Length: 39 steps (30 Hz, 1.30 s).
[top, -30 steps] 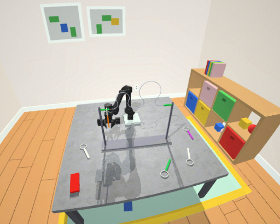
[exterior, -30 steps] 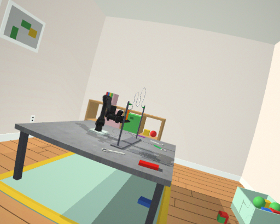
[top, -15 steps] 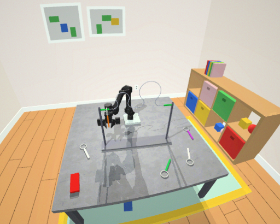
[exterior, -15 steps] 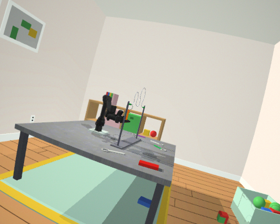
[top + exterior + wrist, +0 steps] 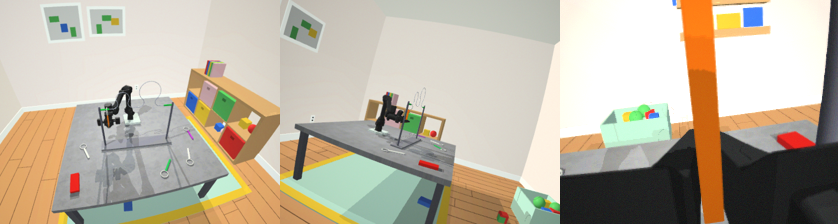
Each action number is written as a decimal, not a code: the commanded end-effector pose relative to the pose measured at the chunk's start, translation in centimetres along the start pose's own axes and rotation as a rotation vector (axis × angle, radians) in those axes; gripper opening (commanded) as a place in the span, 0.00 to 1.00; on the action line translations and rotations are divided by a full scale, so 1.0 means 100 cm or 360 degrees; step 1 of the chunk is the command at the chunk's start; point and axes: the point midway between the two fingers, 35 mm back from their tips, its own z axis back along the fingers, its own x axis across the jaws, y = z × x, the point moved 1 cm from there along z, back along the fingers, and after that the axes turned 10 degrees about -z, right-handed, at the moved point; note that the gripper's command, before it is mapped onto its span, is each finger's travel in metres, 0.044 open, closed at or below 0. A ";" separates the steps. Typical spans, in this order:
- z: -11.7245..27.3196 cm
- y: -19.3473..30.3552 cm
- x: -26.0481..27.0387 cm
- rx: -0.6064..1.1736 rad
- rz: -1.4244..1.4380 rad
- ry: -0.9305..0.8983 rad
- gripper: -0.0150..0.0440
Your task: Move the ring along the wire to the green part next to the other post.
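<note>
The orange handle (image 5: 108, 120) (image 5: 408, 114) (image 5: 704, 100) hangs nearly upright below the ring (image 5: 106, 110), which is small and seen almost edge-on at the left green part (image 5: 103, 110) (image 5: 409, 104) of the wire. My gripper (image 5: 109, 125) (image 5: 407, 121) (image 5: 701, 136) is shut on the lower part of the handle. The left post (image 5: 103, 131) (image 5: 402, 125) (image 5: 829, 75) stands close beside the gripper. The thin grey wire (image 5: 150, 81) loops across to the right green part (image 5: 168, 105) at the right post (image 5: 169, 123). Whether the ring touches the wire is too small to tell.
The posts stand on a grey base (image 5: 136, 142). On the table (image 5: 131, 188) lie a red block (image 5: 74, 182) (image 5: 428, 165) (image 5: 795, 140), white loose rings on handles (image 5: 86, 153) (image 5: 188, 154), a green-handled one (image 5: 168, 165) and a purple-handled one (image 5: 190, 134).
</note>
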 end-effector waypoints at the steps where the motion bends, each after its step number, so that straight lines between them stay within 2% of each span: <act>1: 0.000 0.000 0.000 0.0000 -0.0001 0.0000 0.00; 13: 0.000 -0.019 0.005 -0.0001 0.0007 0.0007 0.00; 39: 0.000 -0.019 0.005 -0.0001 0.0007 0.0007 0.00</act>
